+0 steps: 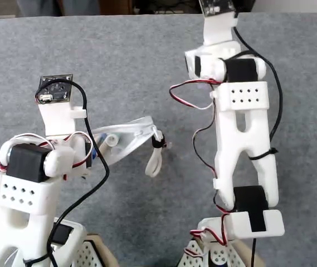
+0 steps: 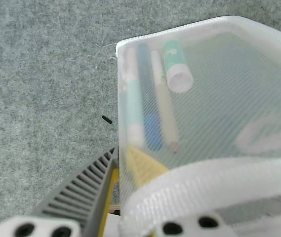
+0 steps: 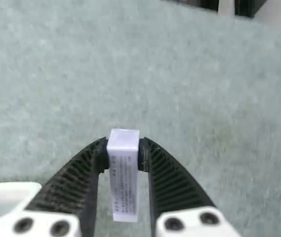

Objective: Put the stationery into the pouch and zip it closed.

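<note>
**Left arm.** The left arm [image 1: 24,183] stands at the near edge of the grey table [image 1: 119,55], with its wrist bent inward toward the middle. The left gripper [image 2: 123,155] is closed on one end of the translucent pouch [image 2: 219,98]. A ridged grey finger [image 2: 81,192] lies against the outside of the pouch wall, and the opposite finger shows as a yellowish shape through the mesh. In the high view the pouch [image 1: 126,135] runs out from this gripper toward the other arm and is tilted rather than lying flat. A white strap loop [image 1: 155,161] hangs at the end farthest from the gripper.

**Pouch contents.** Four items lie inside the pouch, side by side, with their near ends close to the gripper's fingertips:
- a teal-and-white pen [image 2: 133,94]
- a blue pen [image 2: 150,123]
- a pale pencil-like stick [image 2: 164,108]
- a teal glue stick [image 2: 177,69] with a white cap, lying farther from the fingertips

A band of white webbing [image 2: 204,187] crosses the pouch right at the gripper.

**Right arm.** The right arm [image 1: 242,139] is stretched almost straight, away from its base toward the far side of the table, well apart from the pouch. The right gripper [image 3: 124,148] is closed on a small white block [image 3: 124,182] with a printed sleeve. The block stands lengthwise between the two ridged fingers, and one end pokes just past the fingertips above bare table.
</note>
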